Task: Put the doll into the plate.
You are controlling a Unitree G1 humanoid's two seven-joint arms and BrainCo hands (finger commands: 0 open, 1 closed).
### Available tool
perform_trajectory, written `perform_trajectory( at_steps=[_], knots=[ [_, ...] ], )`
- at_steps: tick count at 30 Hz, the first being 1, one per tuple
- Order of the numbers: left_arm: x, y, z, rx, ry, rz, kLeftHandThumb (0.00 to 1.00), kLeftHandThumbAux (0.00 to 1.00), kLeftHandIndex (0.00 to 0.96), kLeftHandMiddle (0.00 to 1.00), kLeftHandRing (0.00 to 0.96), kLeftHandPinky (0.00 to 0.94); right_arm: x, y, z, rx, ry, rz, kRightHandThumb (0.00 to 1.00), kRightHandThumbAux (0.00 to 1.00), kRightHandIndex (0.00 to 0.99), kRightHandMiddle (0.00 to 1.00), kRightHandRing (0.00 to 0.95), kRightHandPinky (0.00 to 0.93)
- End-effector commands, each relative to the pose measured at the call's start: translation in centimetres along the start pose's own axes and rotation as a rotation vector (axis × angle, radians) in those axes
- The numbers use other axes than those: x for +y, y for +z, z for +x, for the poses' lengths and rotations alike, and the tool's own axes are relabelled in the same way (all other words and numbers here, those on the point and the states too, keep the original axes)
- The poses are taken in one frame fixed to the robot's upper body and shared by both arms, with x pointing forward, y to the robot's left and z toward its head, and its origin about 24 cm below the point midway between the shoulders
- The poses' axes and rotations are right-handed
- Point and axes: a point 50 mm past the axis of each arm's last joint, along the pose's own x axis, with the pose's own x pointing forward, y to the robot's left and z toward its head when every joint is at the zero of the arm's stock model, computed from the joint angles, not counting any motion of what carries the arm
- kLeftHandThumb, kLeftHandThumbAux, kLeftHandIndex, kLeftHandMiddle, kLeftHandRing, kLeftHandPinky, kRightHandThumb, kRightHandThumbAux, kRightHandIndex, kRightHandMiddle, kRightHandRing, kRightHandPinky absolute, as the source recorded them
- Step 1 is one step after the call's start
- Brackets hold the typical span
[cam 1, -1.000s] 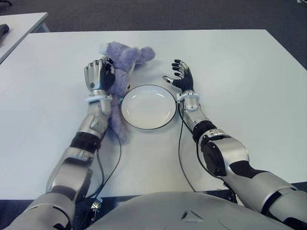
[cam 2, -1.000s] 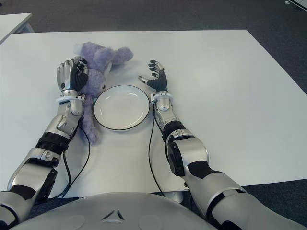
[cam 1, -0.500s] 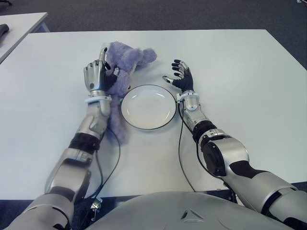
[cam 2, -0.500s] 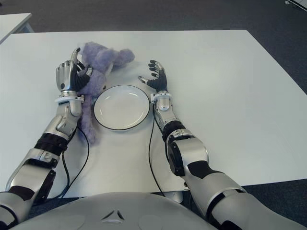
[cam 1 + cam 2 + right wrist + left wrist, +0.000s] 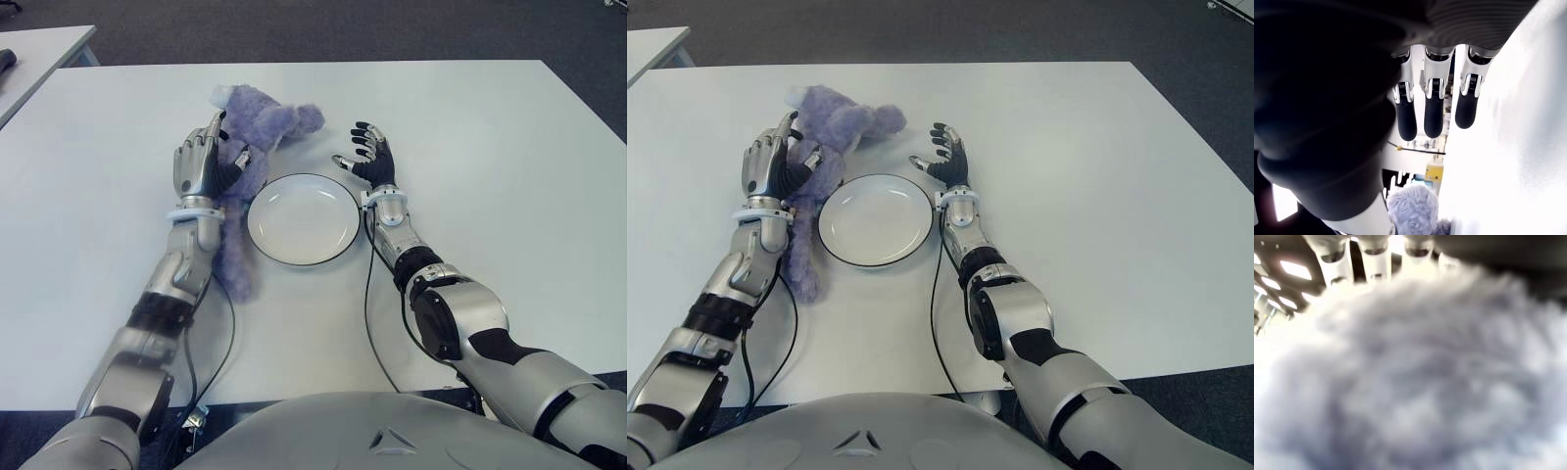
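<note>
The left hand (image 5: 201,164) is positioned against the left flank of the doll (image 5: 257,127), with its fingers (image 5: 212,129) extended and loosely spread rather than closed; the thumb side faces the plush. In the left wrist view the fur of the doll fills almost the whole frame, so the palm is very close to or touching it; a closed grasp is not shown. The hand holds nothing.

The doll is one purple plush toy lying on the table (image 5: 490,127), at about 10 o'clock from the plate (image 5: 302,218). Its head end points toward 6 o'clock, and one limb trails down toward 6 o'clock beside the left forearm. It is outside the plate, just beside the rim.

The right hand (image 5: 369,159) shows at about 1 o'clock from the plate, near the rim, palm turned toward the plate, fingers (image 5: 1433,107) spread and empty. The right wrist view shows three straight fingers and the doll farther off.

Count: one doll, one plate, two hands. The plate is white with a dark rim and contains nothing. No readable writing, brand or label is visible on any item. Two dark cables (image 5: 369,313) run from the wrists toward the table's near edge.
</note>
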Motion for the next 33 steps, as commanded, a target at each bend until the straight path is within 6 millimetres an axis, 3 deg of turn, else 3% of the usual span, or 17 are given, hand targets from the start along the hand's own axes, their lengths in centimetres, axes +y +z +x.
perform_trajectory(
  at_steps=[1, 4, 7, 14, 33],
  knots=[
    [0.4, 0.1, -2.0, 0.032, -0.124, -0.028, 0.314, 0.296, 0.000, 0.034, 0.188, 0.328, 0.2, -9.3, -7.1, 0.424, 0.022, -0.029, 0.152, 0.972, 0.170, 0.238, 0.213, 0.222],
    [1.3, 1.4, -2.5, 0.021, -0.149, -0.050, 0.292, 0.297, 0.000, 0.019, 0.167, 0.302, 0.2, -9.3, -7.1, 0.424, 0.023, -0.028, 0.163, 0.976, 0.169, 0.237, 0.212, 0.220],
    [1.3, 1.3, -2.6, 0.032, -0.177, -0.067, 0.290, 0.298, 0.000, 0.015, 0.153, 0.273, 0.2, -9.3, -7.1, 0.422, 0.023, -0.034, 0.188, 0.978, 0.172, 0.238, 0.211, 0.219],
    [1.9, 2.0, -3.1, 0.044, -0.258, -0.101, 0.274, 0.302, 0.000, 0.000, 0.076, 0.112, 0.1, -9.3, -7.1, 0.419, 0.024, -0.050, 0.237, 0.980, 0.178, 0.239, 0.210, 0.217],
    [3.6, 3.3, -4.1, 0.050, -0.478, -0.097, 0.215, 0.312, 0.000, 0.000, 0.028, 0.055, 0.2, -9.3, -7.2, 0.410, 0.032, -0.052, 0.271, 0.971, 0.176, 0.240, 0.213, 0.219]
  ],
)
